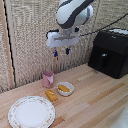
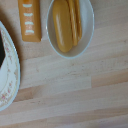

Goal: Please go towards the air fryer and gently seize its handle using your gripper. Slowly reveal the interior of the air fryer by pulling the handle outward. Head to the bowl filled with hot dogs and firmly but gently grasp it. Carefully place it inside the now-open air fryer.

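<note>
The black air fryer (image 1: 111,50) stands at the exterior view's right with its drawer closed and the chunky black handle (image 1: 103,61) on its front. My gripper (image 1: 61,51) hangs open and empty high above the table, well away from the fryer and above the bowl area. The small white bowl (image 1: 65,94) sits on the wooden table and holds yellow-orange hot dogs (image 1: 63,88). In the wrist view the bowl (image 2: 91,22) and its hot dogs (image 2: 64,27) lie at the top edge. My fingers do not show there.
A pink cup (image 1: 48,78) stands just behind the bowl. A loose orange food piece (image 1: 51,94) (image 2: 29,20) lies beside the bowl. A large floral-rimmed plate (image 1: 31,111) (image 2: 7,75) sits near the table's front. A woven screen backs the table.
</note>
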